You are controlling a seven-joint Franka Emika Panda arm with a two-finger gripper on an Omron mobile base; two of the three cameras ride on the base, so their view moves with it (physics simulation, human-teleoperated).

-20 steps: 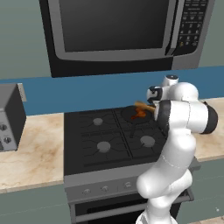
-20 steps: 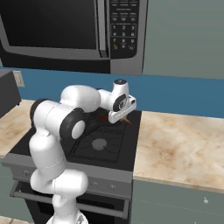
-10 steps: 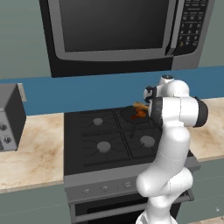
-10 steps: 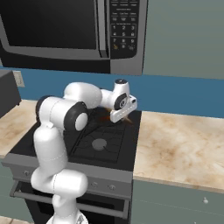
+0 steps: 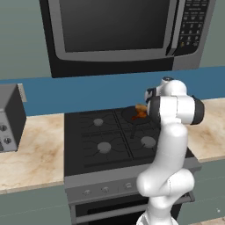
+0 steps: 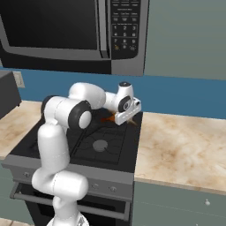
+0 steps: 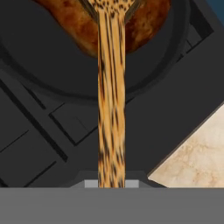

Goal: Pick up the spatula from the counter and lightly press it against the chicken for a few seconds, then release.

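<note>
Handle of the speckled light-brown wooden spatula [image 7: 111, 109] is pinched between the fingers [image 7: 91, 184] of the gripper [image 7: 111, 184], its blade end lying on the browned chicken piece [image 7: 148, 22] in the round black pan [image 7: 39, 65] on the rear right burner of the black stove [image 5: 101, 132]. Grey microwave [image 5: 118, 30] hangs over the stove above the hand, and the blue back wall [image 5: 88, 94] stands just behind the pan. Stove edge meets the beige marble tabletop [image 7: 197, 148] just beside the pan, with open room over it to the right; the grey toaster [image 5: 9, 118] sits well apart on the left.

Here's the speckled tan wooden spatula [image 7: 111, 109], grainy and matt; the browned chicken piece [image 7: 148, 26] looks rough, faintly glossy; round black pan [image 7: 39, 65] matt; beige marbled stone worktop [image 7: 197, 153] smooth.
</note>
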